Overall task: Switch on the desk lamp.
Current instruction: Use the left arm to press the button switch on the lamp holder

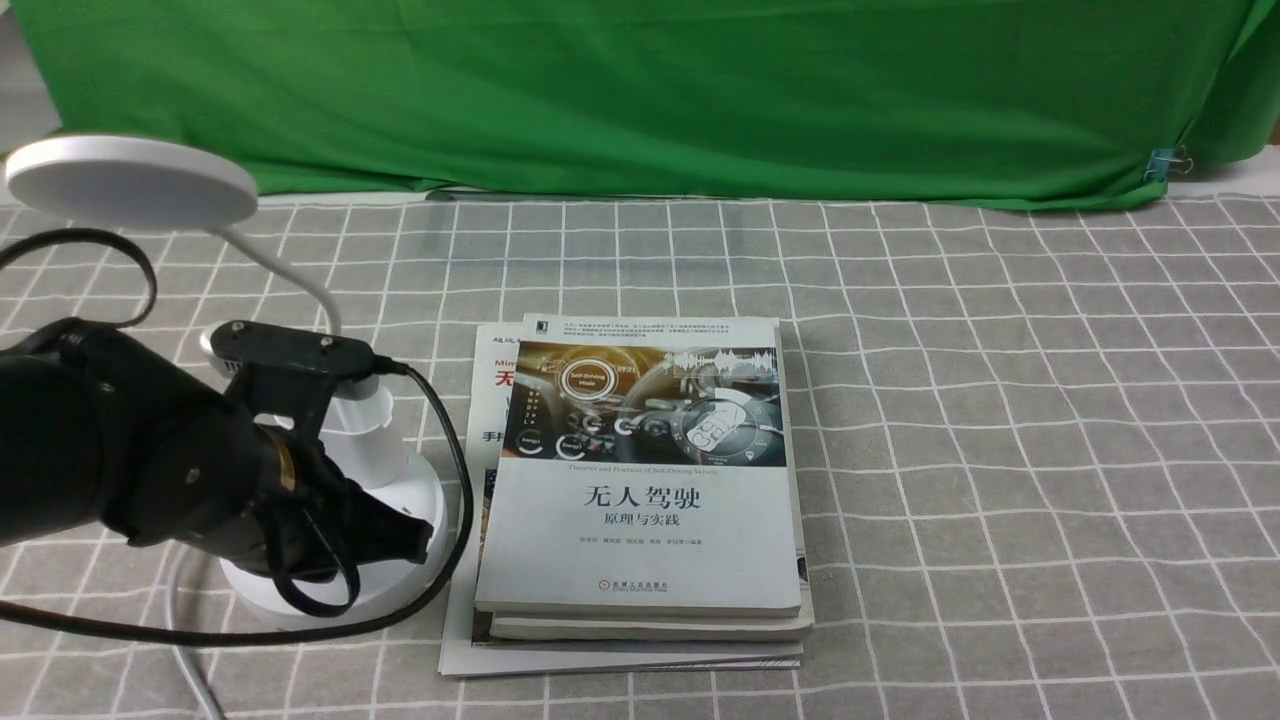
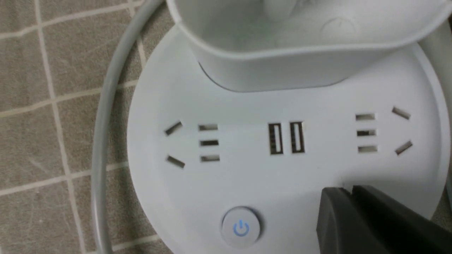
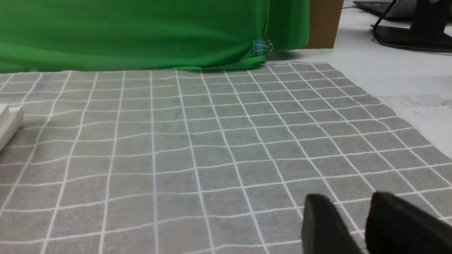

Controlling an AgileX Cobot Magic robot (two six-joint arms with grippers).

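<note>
On the bench (image 1: pixel 1000 450) we see a gray cloth patterned with wavy, pale grid lines, and behind it hangs a smooth green curtain (image 1: pixel 640 90) with soft folds.

Our left arm (image 1: pixel 150 440), glossy black with rounded joints, reaches in from the left side of the front view and angles down over the lamp's base. Thin black cables loop around it. Its left pincer (image 2: pixel 348 190) is clenched, the dark fingertips meeting over the white base; we cannot tell whether they touch it.

The desk lamp (image 1: pixel 130 185) stands at the left of the bench, beside the books, all in white plastic. Its flat disc head sits on a thin, curving neck, above and behind our arm. The round, smooth base (image 2: pixel 243 180) carries slotted sockets, two rectangular ports and a round button (image 2: pixel 241 227) with a blue power mark, near the fingertips. A rounded, open cup (image 2: pixel 282 67) rises from the base, and a smooth pale cord (image 2: pixel 106 116) curves past its edge.

In the middle, paper-covered books (image 1: pixel 640 480) lie stacked flat, the top cover showing a car interior.

Our right pincer (image 3: pixel 348 215) is released, its blurred dark fingers apart above the cloth. A small blue clip (image 1: pixel 1162 165) with wire handles grips the curtain's lower edge.
</note>
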